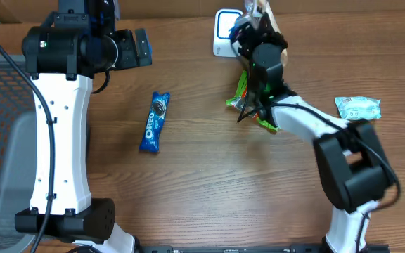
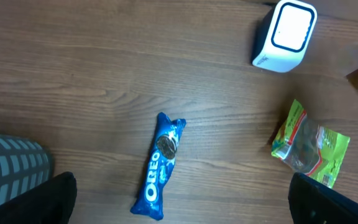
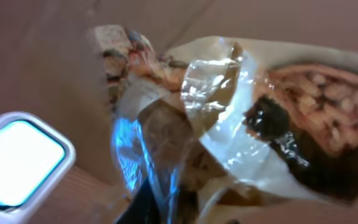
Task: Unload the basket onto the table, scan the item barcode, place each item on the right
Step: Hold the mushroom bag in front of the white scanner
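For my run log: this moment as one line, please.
right gripper: shut on snack bag near scanner | left gripper: open | table: cookie pack, green packet

One scanner (image 1: 225, 31), one Oreo pack (image 1: 155, 121), three other snack bags (image 1: 358, 107)

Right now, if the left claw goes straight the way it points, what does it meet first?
Likely the Oreo pack, else the table beside it; depth is unclear.

Left arm (image 1: 62, 133) — long white link dotted with small screws, bulky black joints, a thin black cable (image 1: 50, 176); right arm (image 1: 308, 121) — white, black joints too.
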